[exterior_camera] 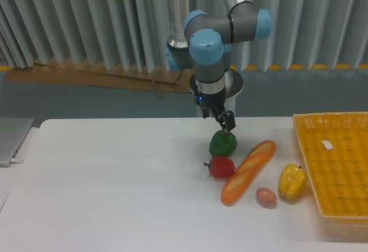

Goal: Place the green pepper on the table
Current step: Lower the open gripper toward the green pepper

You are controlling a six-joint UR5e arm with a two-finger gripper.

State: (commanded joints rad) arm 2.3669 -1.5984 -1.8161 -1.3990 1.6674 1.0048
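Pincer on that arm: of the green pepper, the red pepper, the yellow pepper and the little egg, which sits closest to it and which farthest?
From the pincer:
1. Green pepper, well beneath its tip.
2. Red pepper, just in front of the green one.
3. Egg, toward the front right, and the yellow pepper, farther right near the basket: too close to call.

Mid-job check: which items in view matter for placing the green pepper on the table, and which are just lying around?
Belongs to the job:
green pepper, resting on the table
table
gripper, well above the pepper

Just lying about:
red pepper
bread loaf
egg
yellow pepper
yellow basket
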